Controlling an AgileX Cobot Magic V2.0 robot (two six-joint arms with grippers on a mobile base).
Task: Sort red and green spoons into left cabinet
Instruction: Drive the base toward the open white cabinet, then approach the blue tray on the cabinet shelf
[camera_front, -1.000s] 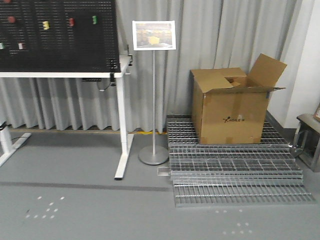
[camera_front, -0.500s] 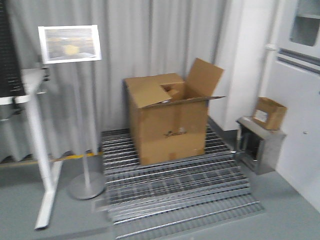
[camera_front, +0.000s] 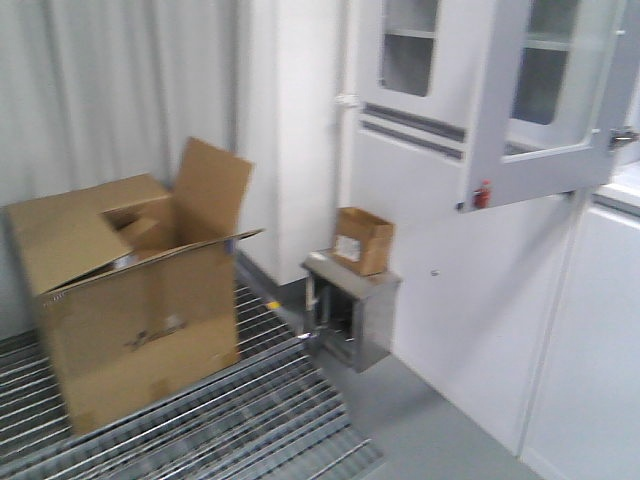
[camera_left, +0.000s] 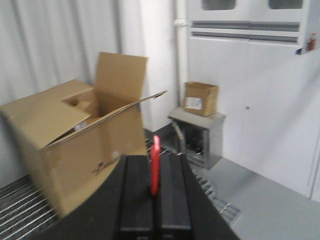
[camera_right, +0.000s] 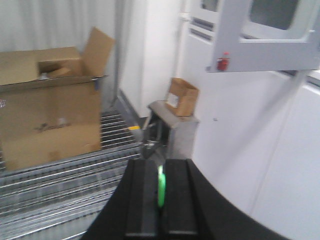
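Left pincer (camera_left: 155, 160) is clenched on the red spoon (camera_left: 156, 149). The spoon stands upright in the slit between the two black fingers (camera_left: 137, 190), and part of it pokes up past the tips. Can't tell which end is up, too blurry.

Right pincer (camera_right: 160, 163) is clenched on the green spoon (camera_right: 161, 187), also pinched between its black fingers (camera_right: 142, 200). It lies along the gap and barely reaches the tips. The bowl and handle can't be told apart.

Both arms hang in open air over the floor, touching nothing else. No desk under them in any view.

Room, from the front view, all a bit smeared:
- Big cardboard box (camera_front: 130, 320) on the left with its flaps open, one flap standing up at the back. It sits on a metal grating (camera_front: 250, 410) laid flat on the grey floor (camera_front: 430, 430).
- Small cardboard box (camera_front: 362, 240), white label on its side, sits on top of a low grey metal stand (camera_front: 350, 310). The stand is just right of the grating and close against the white wall panel (camera_front: 470, 300).
- Pale curtain (camera_front: 100, 90) behind the big box.
- Upper right has a white cabinet door (camera_front: 540, 100) with glass panes, swung open, with a small red part (camera_front: 483, 193) at its lower corner.
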